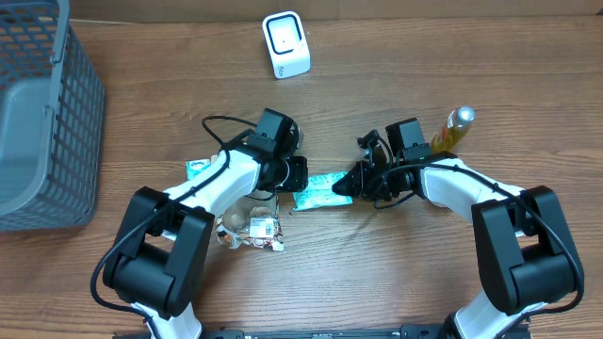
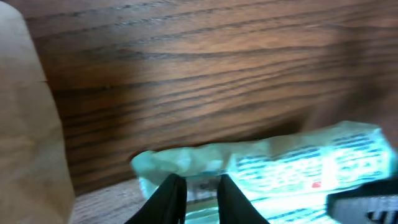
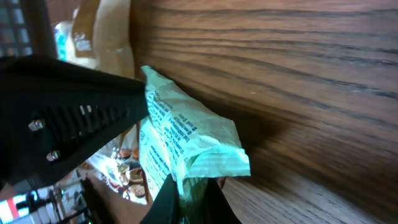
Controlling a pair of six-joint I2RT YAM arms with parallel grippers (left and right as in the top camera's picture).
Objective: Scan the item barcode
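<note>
Clamping teal packet's (image 1: 318, 192) end, right hand (image 3: 186, 196); left hand (image 2: 202, 190) narrow on opposite end.

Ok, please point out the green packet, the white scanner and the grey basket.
green packet (image 1: 320, 192): overhead view, middle of its wrapper.
white scanner (image 1: 285, 40): overhead view, its front face.
grey basket (image 1: 83, 113): overhead view, its mesh side wall.

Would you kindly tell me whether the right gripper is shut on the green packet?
Shut on it: the right gripper pinches one end of the green packet between its fingertips.
</note>
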